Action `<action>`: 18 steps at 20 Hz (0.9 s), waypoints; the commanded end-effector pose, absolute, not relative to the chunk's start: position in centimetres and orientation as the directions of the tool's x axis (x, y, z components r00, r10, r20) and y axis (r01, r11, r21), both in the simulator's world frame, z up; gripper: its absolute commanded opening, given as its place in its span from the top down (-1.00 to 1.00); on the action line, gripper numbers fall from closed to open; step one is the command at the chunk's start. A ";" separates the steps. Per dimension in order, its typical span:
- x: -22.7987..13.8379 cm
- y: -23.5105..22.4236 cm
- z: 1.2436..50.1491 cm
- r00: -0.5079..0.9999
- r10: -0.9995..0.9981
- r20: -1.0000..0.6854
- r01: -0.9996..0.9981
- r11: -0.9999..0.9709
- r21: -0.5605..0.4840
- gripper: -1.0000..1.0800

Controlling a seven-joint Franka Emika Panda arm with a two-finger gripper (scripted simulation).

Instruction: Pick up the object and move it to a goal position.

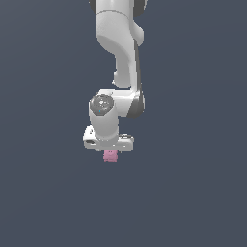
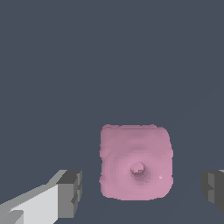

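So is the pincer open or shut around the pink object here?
Open. In the wrist view the pincer has its fingers on either side of the pink object, with a visible gap on each side.

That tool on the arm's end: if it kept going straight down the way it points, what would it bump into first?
Probably the pink lump. It sits between the open tool's fingers, just ahead; how near is unclear.

We see bare grey worktop (image 1: 48,193) on every side of the pink object (image 2: 135,162); nothing else stands near it; in the wrist view a strip of open surface lies between it and each dark fingertip (image 2: 70,193) of the end effector (image 2: 142,190), so both sides are free; the arm (image 1: 120,53) rises above it.
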State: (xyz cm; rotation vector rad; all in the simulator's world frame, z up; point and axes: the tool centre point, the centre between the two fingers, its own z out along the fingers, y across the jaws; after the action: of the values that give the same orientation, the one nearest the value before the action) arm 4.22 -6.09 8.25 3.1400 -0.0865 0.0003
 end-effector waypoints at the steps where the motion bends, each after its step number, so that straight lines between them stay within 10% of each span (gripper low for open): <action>1: 4.2 -6.1 7.1 0.998 -0.055 -0.001 -0.055 -0.998 0.000 -0.92; 11: 4.3 -6.1 4.0 0.999 -0.055 0.000 -0.055 -0.999 0.000 -0.92; 12: 4.3 -6.1 4.0 0.999 -0.055 0.000 -0.055 -0.999 0.000 1.00; 18: 4.3 -6.1 4.0 0.999 -0.055 0.000 -0.055 -0.999 0.000 1.00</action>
State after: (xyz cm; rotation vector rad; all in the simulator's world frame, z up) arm 4.26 -6.14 4.07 3.1404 -0.0859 -0.0003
